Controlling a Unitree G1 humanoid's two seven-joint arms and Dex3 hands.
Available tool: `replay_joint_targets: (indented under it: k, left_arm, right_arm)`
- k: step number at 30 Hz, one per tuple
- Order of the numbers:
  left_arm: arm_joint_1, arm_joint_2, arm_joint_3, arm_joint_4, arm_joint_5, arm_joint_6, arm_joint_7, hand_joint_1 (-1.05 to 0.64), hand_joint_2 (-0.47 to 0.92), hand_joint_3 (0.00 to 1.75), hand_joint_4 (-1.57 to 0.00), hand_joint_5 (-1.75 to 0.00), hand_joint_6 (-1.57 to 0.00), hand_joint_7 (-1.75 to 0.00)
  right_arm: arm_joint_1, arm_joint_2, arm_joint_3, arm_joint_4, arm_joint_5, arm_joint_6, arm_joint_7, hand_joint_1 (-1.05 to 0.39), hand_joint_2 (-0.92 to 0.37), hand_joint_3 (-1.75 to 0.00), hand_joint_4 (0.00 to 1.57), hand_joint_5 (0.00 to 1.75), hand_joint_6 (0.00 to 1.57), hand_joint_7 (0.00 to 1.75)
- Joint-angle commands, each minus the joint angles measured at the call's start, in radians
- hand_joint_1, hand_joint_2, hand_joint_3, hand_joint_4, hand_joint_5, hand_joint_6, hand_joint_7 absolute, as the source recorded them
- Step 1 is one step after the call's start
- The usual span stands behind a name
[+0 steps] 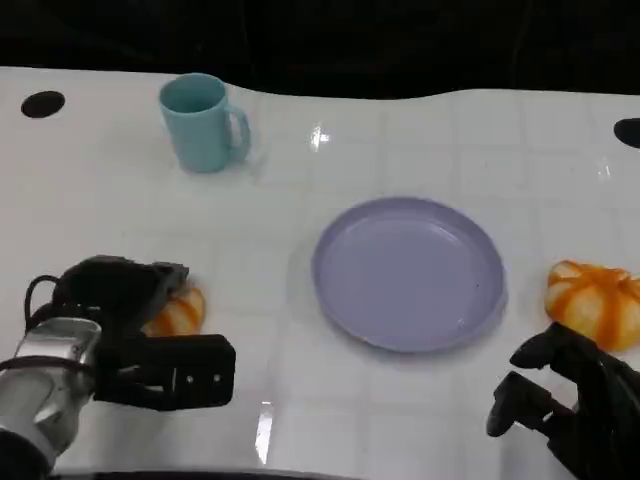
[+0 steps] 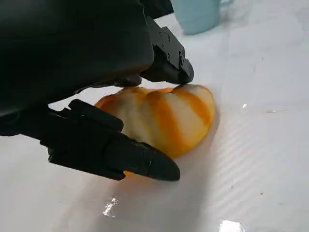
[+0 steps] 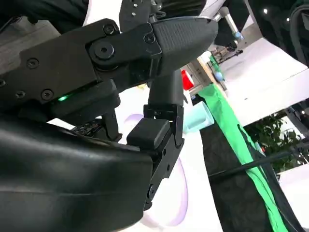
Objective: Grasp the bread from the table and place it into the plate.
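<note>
Left hand (image 1: 140,330) low at the table's near left, shell over a bread (image 1: 178,312), fingers (image 2: 120,154) reaching along both sides of the loaf (image 2: 164,118): one lying against its near flank, another touching its top edge, but not yet closed around it, the bread still resting on the table (image 1: 300,420). Right hand (image 1: 570,400) at the near right, fingers curled inward with nothing between them, just short of a second bread (image 1: 597,303) lying beyond the fingertips. Plate (image 1: 408,272) flat between the two hands, apart from both loaves, bare. Cup (image 1: 203,122) upright far beyond the left fingers, handle toward the plate. White glossy tabletop with faint grid lines and light glints; dark background past its far edge. Green cloth (image 3: 236,145) and foliage behind the right fingers (image 3: 164,135) in the right wrist view.
</note>
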Motion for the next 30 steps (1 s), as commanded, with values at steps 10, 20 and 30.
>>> replay_joint_targets:
  k: [10, 20, 30]
  left_arm:
    - [-0.031, -0.019, 0.013, 0.209, -0.088, -0.269, 0.468, -0.27, 0.92, 0.53, -0.81, -1.75, -0.56, -1.74]
    - [-0.057, -0.064, 0.112, 0.140, -0.272, -0.297, 0.339, -0.21, 0.57, 1.07, -0.86, -1.75, -0.66, -1.75]
    - [-0.119, -0.079, 0.101, 0.085, -0.282, -0.315, 0.269, -0.21, 0.49, 1.16, -0.85, -1.75, -0.64, -1.75]
  right_arm:
    - [-0.006, -0.006, -0.014, 0.017, 0.005, -0.016, 0.008, -0.53, -0.92, -0.18, 0.73, 1.56, 0.80, 1.08]
    - [-0.006, -0.009, -0.013, 0.018, 0.000, -0.012, -0.001, -0.52, -0.92, -0.18, 0.74, 1.53, 0.80, 1.06]
    - [-0.009, -0.010, -0.012, 0.019, -0.001, -0.009, -0.004, -0.52, -0.92, -0.19, 0.73, 1.54, 0.80, 1.06]
